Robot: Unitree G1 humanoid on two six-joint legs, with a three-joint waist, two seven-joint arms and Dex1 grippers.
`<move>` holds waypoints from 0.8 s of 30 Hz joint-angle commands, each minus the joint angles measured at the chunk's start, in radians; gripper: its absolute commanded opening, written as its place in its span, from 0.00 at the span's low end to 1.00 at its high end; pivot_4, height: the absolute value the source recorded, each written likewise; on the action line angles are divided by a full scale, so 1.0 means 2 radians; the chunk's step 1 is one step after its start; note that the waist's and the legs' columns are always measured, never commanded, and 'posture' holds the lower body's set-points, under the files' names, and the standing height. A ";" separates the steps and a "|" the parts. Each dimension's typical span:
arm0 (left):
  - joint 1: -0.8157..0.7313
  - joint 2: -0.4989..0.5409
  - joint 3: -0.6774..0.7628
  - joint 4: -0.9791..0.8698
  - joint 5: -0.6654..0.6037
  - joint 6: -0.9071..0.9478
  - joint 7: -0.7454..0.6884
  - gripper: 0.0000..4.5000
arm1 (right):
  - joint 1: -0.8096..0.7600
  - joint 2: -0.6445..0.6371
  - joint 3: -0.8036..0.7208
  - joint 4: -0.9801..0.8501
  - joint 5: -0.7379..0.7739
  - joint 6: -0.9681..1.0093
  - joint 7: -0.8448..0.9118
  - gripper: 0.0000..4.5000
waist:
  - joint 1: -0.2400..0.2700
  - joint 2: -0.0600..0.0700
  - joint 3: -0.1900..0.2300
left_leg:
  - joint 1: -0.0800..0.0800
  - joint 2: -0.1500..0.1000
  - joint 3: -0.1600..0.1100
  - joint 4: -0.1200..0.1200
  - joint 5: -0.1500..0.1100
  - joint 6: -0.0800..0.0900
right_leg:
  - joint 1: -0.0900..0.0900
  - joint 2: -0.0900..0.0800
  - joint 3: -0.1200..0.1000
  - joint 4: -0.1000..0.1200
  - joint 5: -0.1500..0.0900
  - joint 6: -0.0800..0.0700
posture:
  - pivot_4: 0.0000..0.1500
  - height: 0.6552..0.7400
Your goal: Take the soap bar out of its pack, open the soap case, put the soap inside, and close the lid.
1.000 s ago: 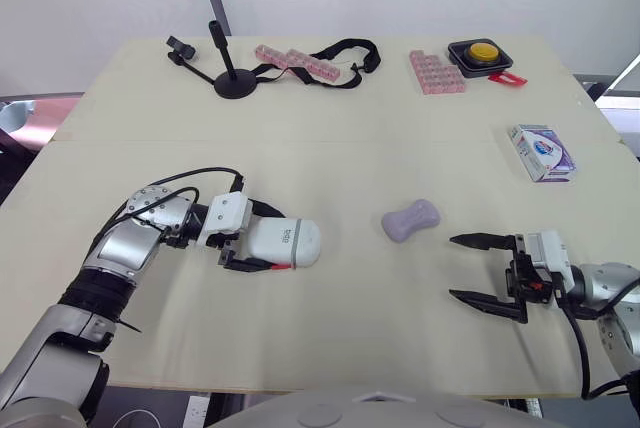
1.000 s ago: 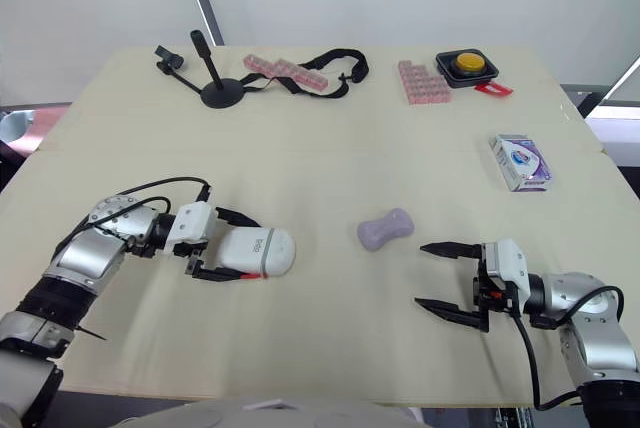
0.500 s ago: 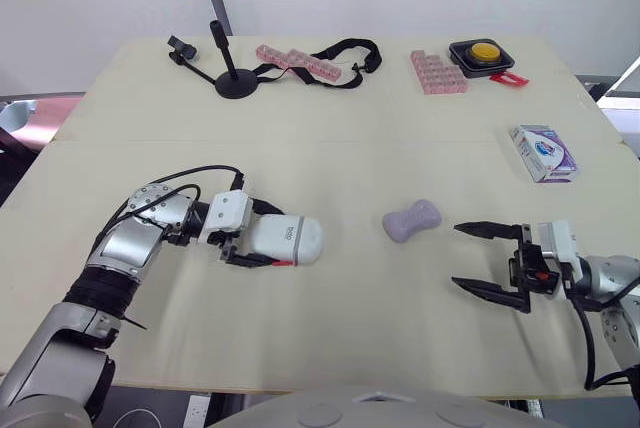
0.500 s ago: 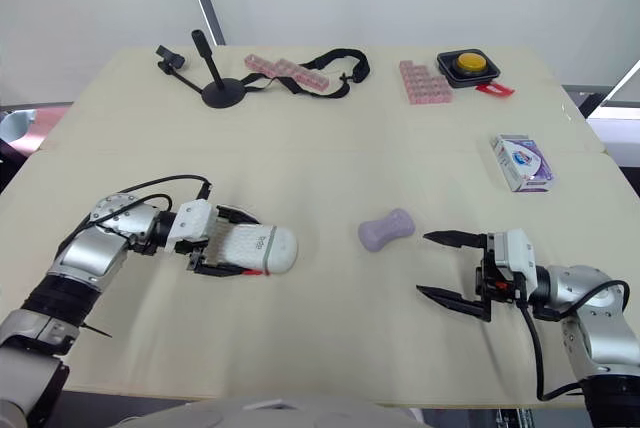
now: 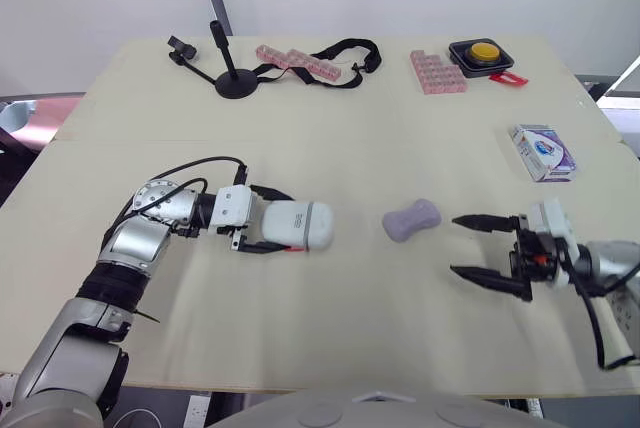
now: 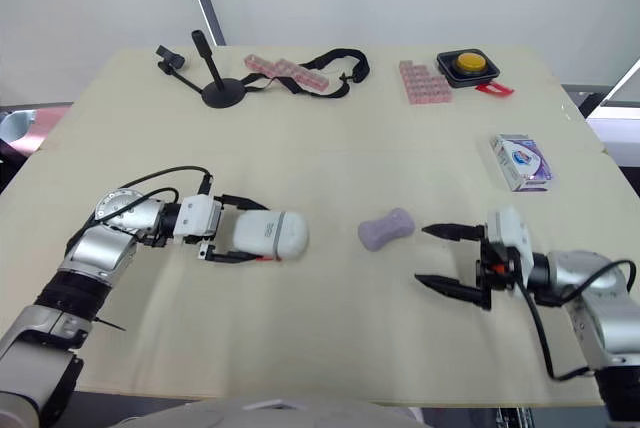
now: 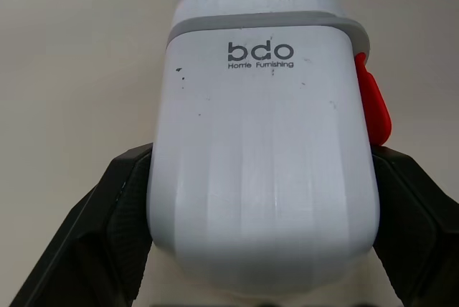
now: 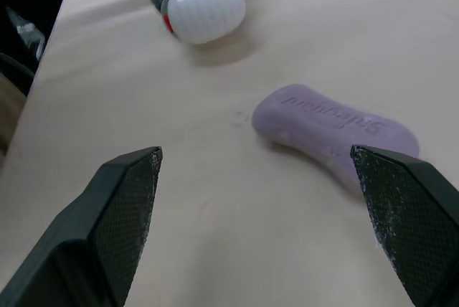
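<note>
Looking at the soap bar (image 5: 411, 220) first, since everything sits around it: it's already out of its pack, lying bare on the table (image 5: 330, 128), a purple peanut-shaped lump with a pinched-in waist. The pack (image 5: 542, 152) sits well off from the bar, further back toward the table's right edge.

On the bar's left, near but not touching, the white soap case (image 7: 264, 156) lies on its side with its rounded end aimed at the bar. The left pincer (image 5: 282, 223) is clamped on it, one black finger pressed against each long flank. The case looks closed: the grey seam band runs unbroken around it, and the red latch (image 7: 373, 102) sits on one side near that seam.

On the bar's right, the right pincer (image 5: 454, 245) is spread wide with nothing in it, tips pointing at the bar and just short of it.

So unpacking looks done, while opening the case hasn't happened yet.

Handling guesses: the bar is probably light and firm, but smooth and rounded, so it may well squirt out of a sloppy pinch. The narrow waist looks like the spot to grab, fingers across it rather than on the fat ends. The case looks like stiff, light plastic with slick sides, so holding it by the flanks makes sense, leaving the latch side clear for popping the lid.
</note>
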 commanded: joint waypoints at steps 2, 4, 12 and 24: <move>-0.015 -0.022 0.018 -0.043 0.009 -0.033 0.051 0.78 | -0.069 -0.011 -0.006 -0.082 0.131 0.189 -0.116 1.00 | 0.001 0.000 0.000 | 0.000 0.000 0.000 0.000 0.000 0.000 | 0.000 0.000 0.000 0.000 0.000 0.000 | 1.00 0.64; -0.018 -0.041 0.014 -0.062 0.021 -0.037 0.081 0.78 | -0.106 -0.002 0.005 -0.097 0.172 0.260 -0.175 1.00 | 0.004 0.000 0.000 | 0.001 0.000 0.000 0.000 0.000 0.000 | 0.000 0.000 0.000 0.001 0.000 0.000 | 1.00 0.64; -0.006 -0.091 -0.014 -0.101 0.079 -0.060 0.156 0.78 | -0.196 0.081 0.015 -0.054 0.347 0.417 -0.385 1.00 | 0.012 0.000 0.000 | 0.000 0.000 0.001 0.000 0.002 -0.004 | 0.000 0.000 0.001 0.001 0.000 0.000 | 1.00 0.64; 0.008 -0.089 -0.028 -0.119 0.090 -0.048 0.182 0.78 | -0.212 0.091 0.006 -0.022 0.425 0.444 -0.458 1.00 | 0.030 0.000 0.000 | -0.001 -0.001 0.001 0.000 0.003 -0.006 | 0.000 0.001 0.001 0.001 0.000 0.000 | 1.00 0.64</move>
